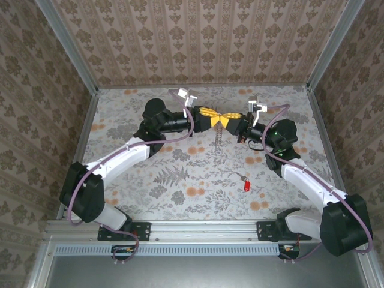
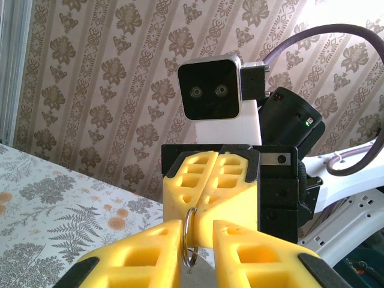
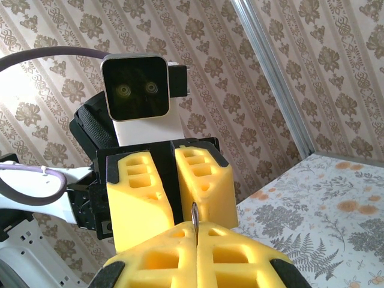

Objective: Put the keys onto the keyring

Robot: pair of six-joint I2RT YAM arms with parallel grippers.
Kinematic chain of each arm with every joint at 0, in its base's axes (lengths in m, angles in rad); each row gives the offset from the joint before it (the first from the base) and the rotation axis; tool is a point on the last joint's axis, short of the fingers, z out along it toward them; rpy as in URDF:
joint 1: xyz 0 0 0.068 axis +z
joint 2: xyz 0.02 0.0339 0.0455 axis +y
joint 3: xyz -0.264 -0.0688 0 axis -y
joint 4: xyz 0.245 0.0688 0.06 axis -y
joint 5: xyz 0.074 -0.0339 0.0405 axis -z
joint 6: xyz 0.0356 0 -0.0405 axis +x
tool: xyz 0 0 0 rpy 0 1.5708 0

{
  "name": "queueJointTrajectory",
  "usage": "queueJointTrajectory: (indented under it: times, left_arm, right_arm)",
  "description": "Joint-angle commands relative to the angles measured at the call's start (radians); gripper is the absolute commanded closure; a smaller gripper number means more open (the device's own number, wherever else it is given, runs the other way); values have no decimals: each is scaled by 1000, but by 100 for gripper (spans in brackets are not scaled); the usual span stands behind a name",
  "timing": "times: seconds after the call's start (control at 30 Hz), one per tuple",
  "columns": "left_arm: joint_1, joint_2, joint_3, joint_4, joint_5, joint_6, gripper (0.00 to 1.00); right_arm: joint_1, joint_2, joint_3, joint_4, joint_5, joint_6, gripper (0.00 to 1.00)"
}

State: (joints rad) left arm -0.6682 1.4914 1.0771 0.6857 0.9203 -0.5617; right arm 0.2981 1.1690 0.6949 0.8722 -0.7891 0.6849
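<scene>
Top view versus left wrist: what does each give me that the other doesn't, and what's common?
Top view: the key, red end, lying loose on the table nearer the right arm. Left wrist: the thin metal keyring up close, standing in the gap between the left gripper's fingers, before the right gripper's closed tips. Both: the two yellow grippers meeting tip to tip above the table.
</scene>
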Motion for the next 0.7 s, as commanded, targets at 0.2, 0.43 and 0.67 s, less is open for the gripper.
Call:
queueJointTrajectory:
  times: [0.2,0.43,0.67]
  left_arm:
    - [-4,-4,-9,102,25,-38,83]
    - [-2,-3,-17,108,37,-44,84]
    - [-2,-6,-30,116,49,-48,84]
  right_arm:
    - [-5,-8,15,25,37,-11,100]
    - [-5,-11,11,19,46,-15,100]
    - [-5,-9,12,17,50,-15,100]
